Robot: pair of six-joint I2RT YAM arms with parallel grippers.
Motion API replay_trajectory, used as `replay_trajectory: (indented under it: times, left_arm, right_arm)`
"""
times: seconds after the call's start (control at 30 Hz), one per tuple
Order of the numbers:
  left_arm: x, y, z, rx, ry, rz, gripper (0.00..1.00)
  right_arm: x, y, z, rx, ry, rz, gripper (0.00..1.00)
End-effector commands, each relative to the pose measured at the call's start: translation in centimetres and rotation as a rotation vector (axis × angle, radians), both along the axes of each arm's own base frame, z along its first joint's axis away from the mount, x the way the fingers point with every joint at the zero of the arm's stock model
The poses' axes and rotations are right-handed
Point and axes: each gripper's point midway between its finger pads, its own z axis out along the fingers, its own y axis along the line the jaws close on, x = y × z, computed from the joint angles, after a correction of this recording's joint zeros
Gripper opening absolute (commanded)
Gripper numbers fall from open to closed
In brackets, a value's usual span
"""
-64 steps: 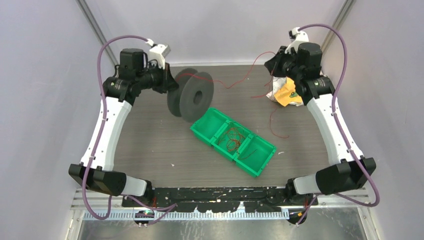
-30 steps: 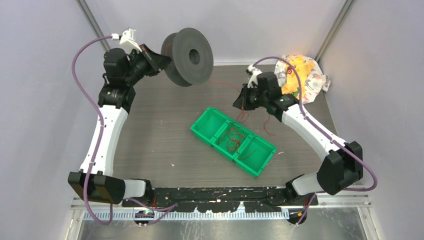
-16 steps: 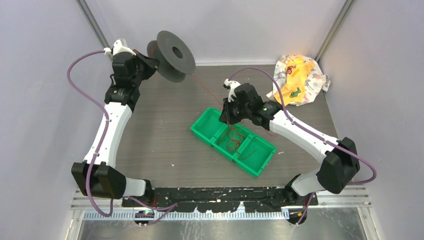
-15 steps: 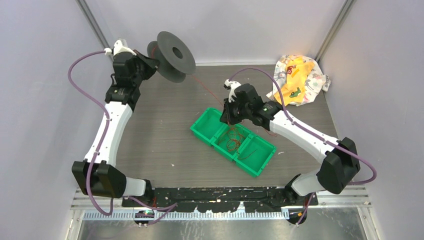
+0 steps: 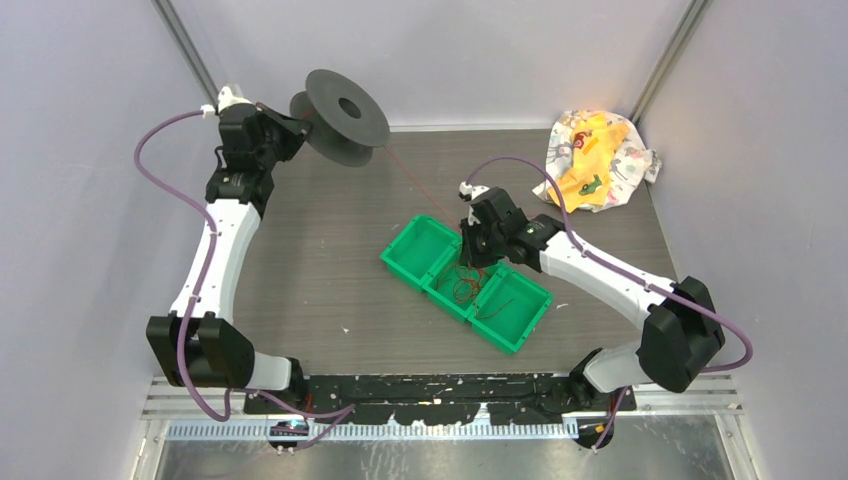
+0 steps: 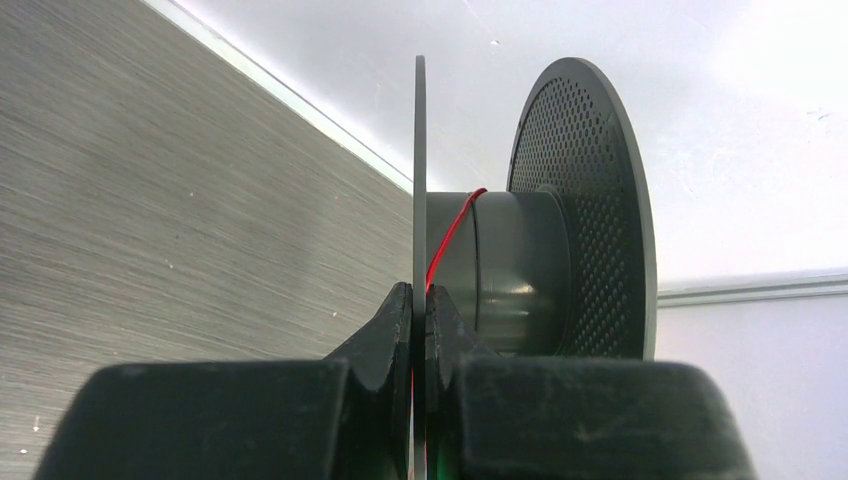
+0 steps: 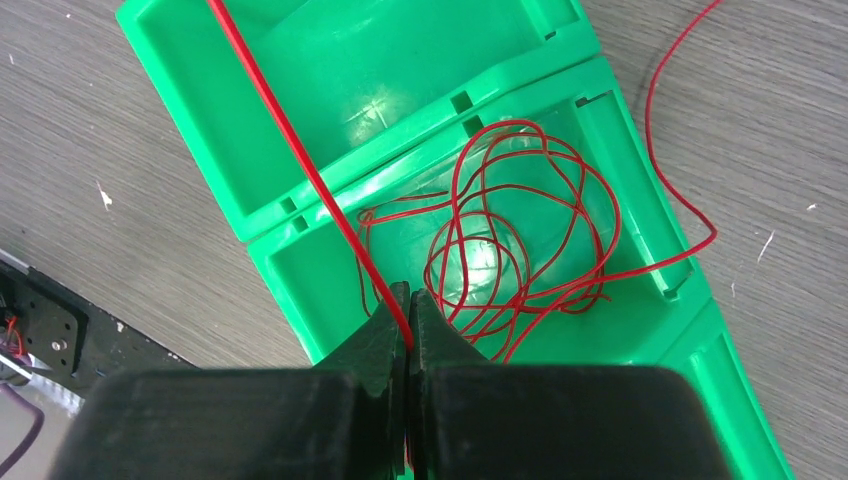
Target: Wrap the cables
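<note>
Top external view: left tool (image 5: 295, 120), shut on the spool (image 5: 365, 125) flange, holds it high; right tool (image 5: 472, 260) pinches a cable (image 7: 291, 140) tight over the tray (image 5: 410, 255), probably for winding tension.

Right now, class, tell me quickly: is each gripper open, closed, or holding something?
Left gripper: closed on the flange of the round black plastic spool.
Right gripper: closed on the thin red cable.

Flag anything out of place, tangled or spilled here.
The red wire lies tangled in the middle compartment of the green tray, one strand trailing over its wall onto the table. A crumpled yellow-and-white bundle sits in the far right corner.
</note>
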Motion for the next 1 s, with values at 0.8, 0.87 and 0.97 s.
replay_trajectory:
  times: [0.8, 0.87, 0.97]
  left_arm:
    - [0.0, -4.4, 4.0, 0.366, -0.079, 0.129, 0.00]
    - [0.2, -6.7, 3.8, 0.426, -0.078, 0.061, 0.00]
    - [0.1, -10.4, 3.0, 0.519, -0.074, -0.052, 0.00]
  right_arm:
    - [-3.1, 6.4, 17.5, -0.048, -0.399, 0.416, 0.01]
    - [-2.3, 6.3, 19.2, -0.065, -0.465, 0.429, 0.01]
    - [-0.7, 5.9, 21.7, -0.099, -0.588, 0.408, 0.00]
